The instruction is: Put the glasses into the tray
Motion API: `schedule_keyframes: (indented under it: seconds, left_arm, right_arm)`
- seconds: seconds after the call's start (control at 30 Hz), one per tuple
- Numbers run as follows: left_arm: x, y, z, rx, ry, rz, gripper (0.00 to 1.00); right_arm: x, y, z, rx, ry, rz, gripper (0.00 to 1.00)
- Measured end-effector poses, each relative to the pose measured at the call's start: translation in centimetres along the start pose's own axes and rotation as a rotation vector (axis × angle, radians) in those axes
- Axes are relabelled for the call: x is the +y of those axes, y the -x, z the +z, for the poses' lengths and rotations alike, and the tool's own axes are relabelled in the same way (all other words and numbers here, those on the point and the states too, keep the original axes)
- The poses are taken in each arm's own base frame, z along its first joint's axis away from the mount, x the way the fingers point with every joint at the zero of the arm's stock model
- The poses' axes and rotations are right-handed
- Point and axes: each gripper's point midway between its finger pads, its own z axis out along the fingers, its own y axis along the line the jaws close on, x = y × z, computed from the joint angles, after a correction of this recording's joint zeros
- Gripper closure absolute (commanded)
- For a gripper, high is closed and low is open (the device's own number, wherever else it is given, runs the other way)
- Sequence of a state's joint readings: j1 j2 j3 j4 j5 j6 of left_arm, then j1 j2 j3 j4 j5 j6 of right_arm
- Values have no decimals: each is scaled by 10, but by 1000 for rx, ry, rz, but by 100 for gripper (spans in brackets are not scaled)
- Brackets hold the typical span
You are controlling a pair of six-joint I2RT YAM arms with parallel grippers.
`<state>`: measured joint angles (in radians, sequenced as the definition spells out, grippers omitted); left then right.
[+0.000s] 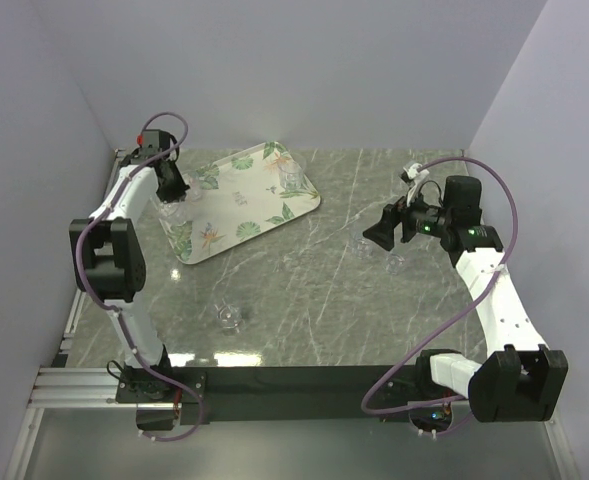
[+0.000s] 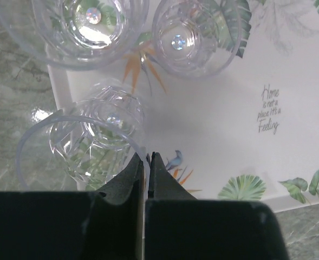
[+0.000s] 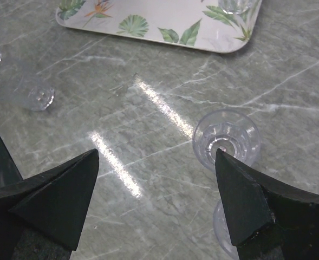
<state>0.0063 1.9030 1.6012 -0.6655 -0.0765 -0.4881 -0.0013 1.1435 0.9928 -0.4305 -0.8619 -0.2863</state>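
Left pincer clenched on the rim of 1 glass at the 9 o'clock edge of the tray; right pincer hung released above another glass on the desk.

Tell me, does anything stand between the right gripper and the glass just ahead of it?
Nothing visible does. The right gripper is open, and only bare table lies between it and the glass. A second glass is partly hidden beside one finger.

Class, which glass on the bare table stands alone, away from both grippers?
The glass at the front middle of the table, with bare marble all round it; the other loose glasses cluster by the open right gripper.
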Motion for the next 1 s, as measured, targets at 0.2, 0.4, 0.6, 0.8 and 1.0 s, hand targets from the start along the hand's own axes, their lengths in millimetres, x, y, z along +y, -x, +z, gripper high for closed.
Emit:
schedule_keyframes:
  seconds: [0.2,0.4,0.6,0.8,1.0]
  left_arm:
    - [-2,4,12,13,7,17,90]
    - [1,-2,15,37,17,32,73]
    - [-1,-1,13,36,8,45,43]
    - [-6,9,-11,-13,-34,58,31]
    - [-10,17,-80,-144,-131,81,24]
  right_arm:
    - [-6,0,-3,-4,-18,8,6]
    - [-7,0,-4,-6,-20,11,6]
    - [-9,0,-6,-9,-27,13,6]
    - [-12,0,-7,-11,-35,17,6]
    - [-10,0,-8,-18,-22,3,6]
